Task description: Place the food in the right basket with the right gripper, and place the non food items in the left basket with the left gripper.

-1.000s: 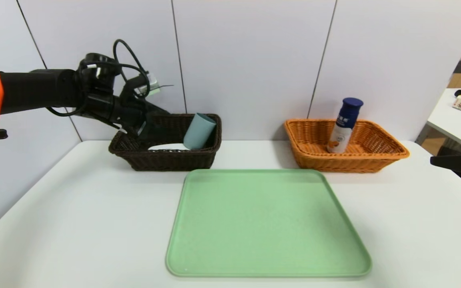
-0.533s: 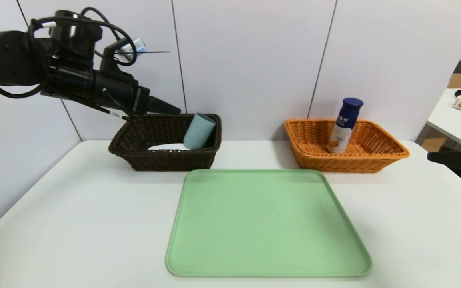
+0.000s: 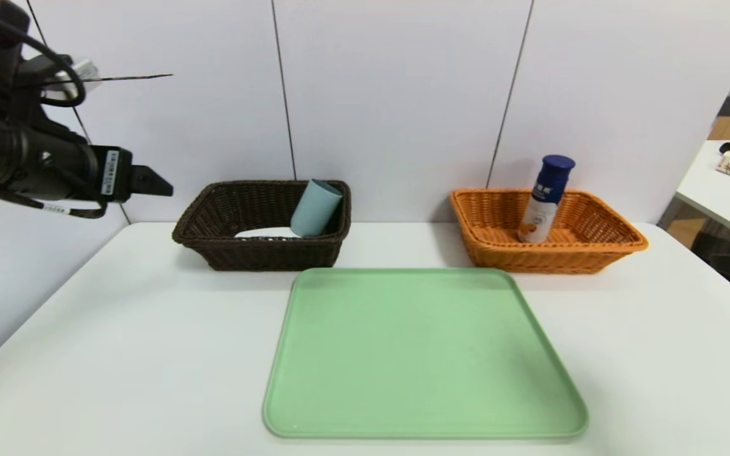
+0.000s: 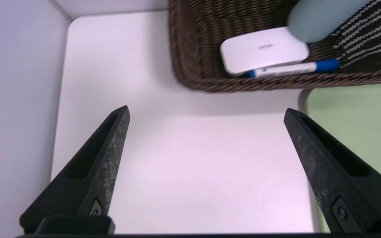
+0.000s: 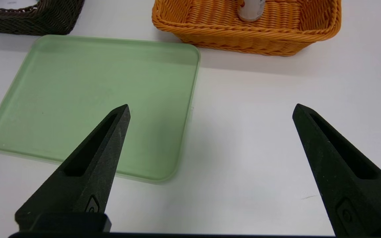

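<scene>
White tabletop [image 3: 118,329], head view: slim white blue-capped drink bottle [image 3: 544,202] upright in orange wicker basket [image 3: 618,244]; grey-blue cup [image 3: 315,209] leaning in dark brown wicker basket [image 3: 213,244]; green plastic tray [image 3: 422,354] bare.

Left wrist view: left gripper [image 4: 207,112] open, empty; white case [image 4: 263,49], blue-capped marker [image 4: 289,68] inside brown basket.

Right wrist view: right gripper [image 5: 210,110] open, empty.

Sorting appears complete.

pale panelled wall [image 3: 397,95] — white table [image 3: 118,329]

Left gripper [image 4: 207,110] raised, fingers wide apart; right gripper [image 5: 210,109] likewise, empty.
</scene>
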Motion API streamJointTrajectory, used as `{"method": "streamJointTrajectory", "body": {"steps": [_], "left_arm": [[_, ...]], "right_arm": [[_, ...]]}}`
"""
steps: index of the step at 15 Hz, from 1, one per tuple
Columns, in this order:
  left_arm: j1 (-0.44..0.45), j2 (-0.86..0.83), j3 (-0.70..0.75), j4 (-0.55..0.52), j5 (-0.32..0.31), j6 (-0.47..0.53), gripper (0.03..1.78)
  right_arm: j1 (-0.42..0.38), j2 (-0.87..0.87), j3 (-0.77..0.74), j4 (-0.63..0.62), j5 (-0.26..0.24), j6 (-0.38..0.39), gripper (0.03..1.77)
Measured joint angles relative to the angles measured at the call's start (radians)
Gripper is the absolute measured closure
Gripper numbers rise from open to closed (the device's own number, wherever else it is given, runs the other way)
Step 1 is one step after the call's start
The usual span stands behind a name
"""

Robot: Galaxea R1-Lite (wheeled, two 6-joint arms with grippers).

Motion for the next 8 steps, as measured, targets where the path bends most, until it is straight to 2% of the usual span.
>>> {"method": "streamJointTrajectory", "body": {"steps": [3,8], "left_arm": [[0.0,-0.161,0.145,-0.002,0.018,-0.047,0.14],[-0.007,-0.405,0.335,-0.006,0.019,-0.05,0.13]], "right_arm": [[-0.002,-0.088,0.04,0.006,-0.02,-0.004,0.11],[-0.002,-0.233,0.083,0.041,-0.044,-0.017,0.11]]}}
